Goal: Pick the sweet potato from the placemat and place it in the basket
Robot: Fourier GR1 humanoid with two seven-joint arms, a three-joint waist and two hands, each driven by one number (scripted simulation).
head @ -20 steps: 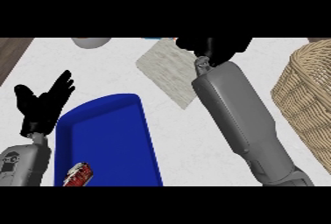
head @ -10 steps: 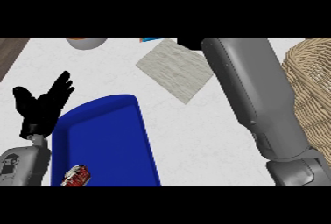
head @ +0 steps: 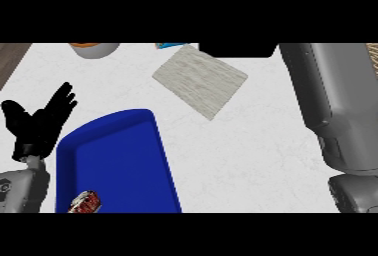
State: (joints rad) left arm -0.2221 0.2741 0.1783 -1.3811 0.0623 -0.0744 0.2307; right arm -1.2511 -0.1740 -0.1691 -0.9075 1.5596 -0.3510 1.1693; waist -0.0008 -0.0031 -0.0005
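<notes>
Looking steeply down on the white marbled worktop point(head: 244, 165). At the left edge the left hand point(head: 37, 125) shows black against the pale surface, fingers straight and spread, pointing up the view, holding nothing; it sits just beside the upper left corner of the blue tray point(head: 118, 160). Its grey forearm point(head: 22, 192) comes in from the lower left corner.

The blue tray lies tilted across the lower left of the view, rim raised all round. In its lower end, cut by the bottom of the view, sits a small red and white object point(head: 86, 202); what it is cannot be told.

Up the middle lies the placemat point(head: 201, 81), a pale grey woven rectangle turned like a diamond, flat on the worktop and well apart from the tray. Its surface shows bare; no sweet potato is to be seen on it, and where the sweet potato is cannot be told from this view.

Down the right side runs the right forearm point(head: 328, 110), a big grey casing from the top of the view to the lower right. At its top end a black shape point(head: 236, 49) cuts across the upper edge, most likely the right hand, but whether its fingers are spread or closed cannot be told.

Top left, a grey bowl point(head: 94, 49) with something orange in it, only partly in view. Next to it a small blue object point(head: 168, 45) peeks in at the top edge. At the far right upper corner, a sliver of wicker basket point(head: 372, 55).
</notes>
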